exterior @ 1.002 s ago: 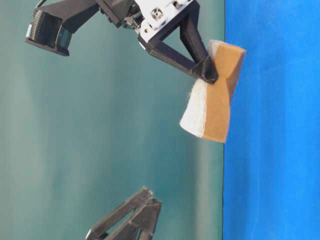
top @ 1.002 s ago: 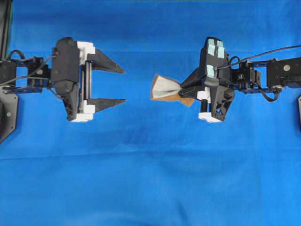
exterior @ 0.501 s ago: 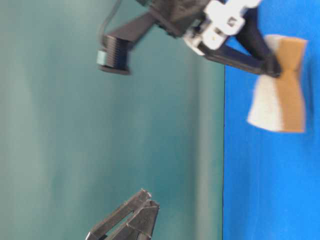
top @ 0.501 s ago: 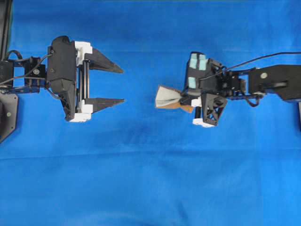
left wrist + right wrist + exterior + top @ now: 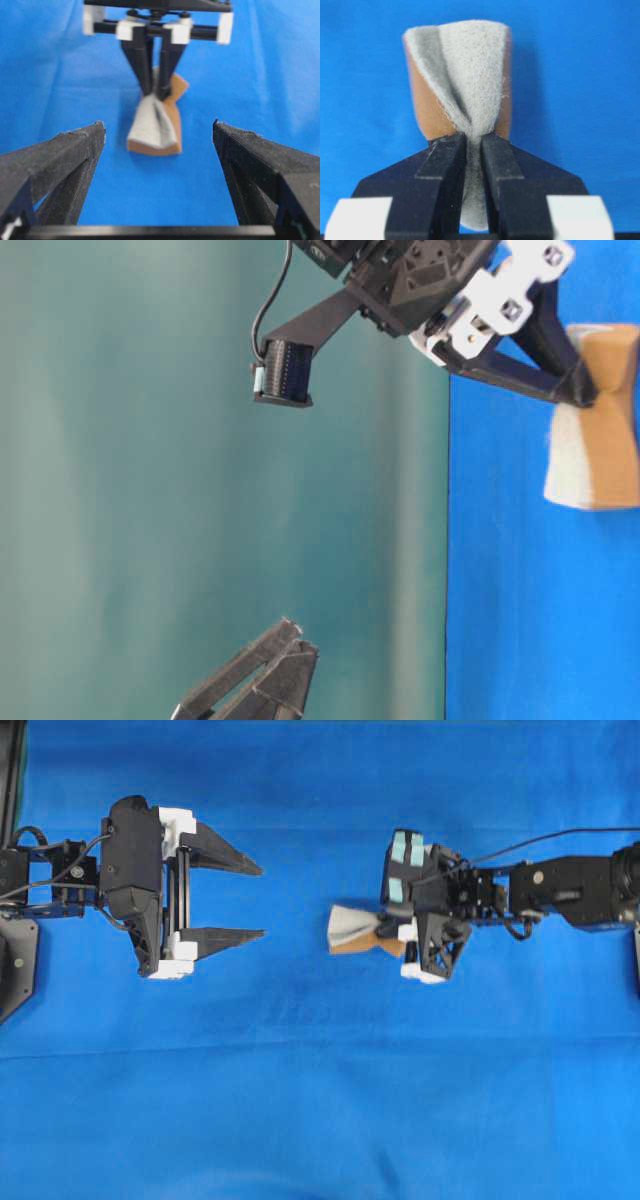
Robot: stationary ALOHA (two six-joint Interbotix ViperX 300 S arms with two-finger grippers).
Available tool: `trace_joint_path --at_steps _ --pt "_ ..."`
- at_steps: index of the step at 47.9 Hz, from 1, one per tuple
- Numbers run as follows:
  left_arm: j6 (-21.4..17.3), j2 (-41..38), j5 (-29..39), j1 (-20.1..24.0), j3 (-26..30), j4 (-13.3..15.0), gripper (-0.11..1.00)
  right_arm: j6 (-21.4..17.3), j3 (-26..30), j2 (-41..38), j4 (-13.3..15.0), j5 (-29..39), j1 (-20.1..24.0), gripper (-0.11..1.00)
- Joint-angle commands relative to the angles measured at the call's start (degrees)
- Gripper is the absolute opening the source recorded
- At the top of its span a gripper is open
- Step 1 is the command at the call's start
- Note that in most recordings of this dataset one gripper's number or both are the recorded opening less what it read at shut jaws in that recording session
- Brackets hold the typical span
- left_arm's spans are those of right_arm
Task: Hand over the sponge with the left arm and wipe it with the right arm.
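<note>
The sponge [image 5: 352, 927] is pinched at its middle by my right gripper [image 5: 385, 930], which is shut on it, so both ends flare out. Its grey-white fuzzy face [image 5: 465, 65] points up and its orange-tan layer [image 5: 610, 440] faces the blue cloth. It sits low over the cloth; I cannot tell whether it touches. My right gripper [image 5: 474, 137] squeezes the fuzzy face into a fold. My left gripper [image 5: 262, 902] stands open and empty to the sponge's left, well apart from it. In the left wrist view the sponge [image 5: 150, 131] lies ahead between the spread fingers [image 5: 75, 150].
A blue cloth [image 5: 320, 1100] covers the whole table. The left arm's base bracket [image 5: 15, 960] sits at the left edge and the right arm's cable [image 5: 560, 835] runs off to the right. A teal wall [image 5: 150, 490] stands behind.
My right arm has tilted and brought the sponge down toward the blue cloth, its wrist shifting a little left. The left gripper has not moved and stays open.
</note>
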State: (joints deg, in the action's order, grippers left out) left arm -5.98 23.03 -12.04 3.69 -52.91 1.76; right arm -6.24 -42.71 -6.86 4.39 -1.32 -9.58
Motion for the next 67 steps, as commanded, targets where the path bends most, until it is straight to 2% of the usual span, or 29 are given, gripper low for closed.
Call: trace_joint_path --at_steps 1,12,17,24,33,46,53,62,67 --pt "0.1 0.4 -0.5 -0.2 0.8 0.1 0.85 0.2 0.7 0.4 1.4 -0.4 -5.0 0.15" --pt "0.1 0.4 -0.6 -0.2 0.8 0.1 0.85 0.3 0.7 0.4 4.9 -2.5 -12.4 0.15" --pt "0.1 0.4 -0.5 -0.2 0.8 0.1 0.85 0.3 1.1 0.3 5.6 -3.3 -13.4 0.15" --pt "0.1 0.4 -0.6 -0.2 0.8 0.2 0.85 0.0 1.3 -0.1 5.6 -3.3 -12.7 0.15" --pt "0.0 0.4 -0.6 -0.2 0.8 0.1 0.85 -1.2 0.6 -0.2 5.1 -3.1 -7.7 0.15" --pt "0.0 0.4 -0.6 -0.2 0.9 0.1 0.85 -4.1 0.8 -0.7 1.6 -2.6 7.2 0.15" --pt "0.0 0.3 -0.7 -0.2 0.9 0.1 0.85 -6.3 1.5 -0.7 0.6 -2.5 12.7 0.15" --pt "0.0 0.3 -0.7 -0.1 0.9 0.1 0.85 -7.8 1.8 -0.8 0.9 -2.5 13.7 0.15" --pt "0.1 0.3 -0.7 -0.2 0.8 0.1 0.85 -7.4 1.7 -0.7 1.2 -1.8 11.5 0.15"
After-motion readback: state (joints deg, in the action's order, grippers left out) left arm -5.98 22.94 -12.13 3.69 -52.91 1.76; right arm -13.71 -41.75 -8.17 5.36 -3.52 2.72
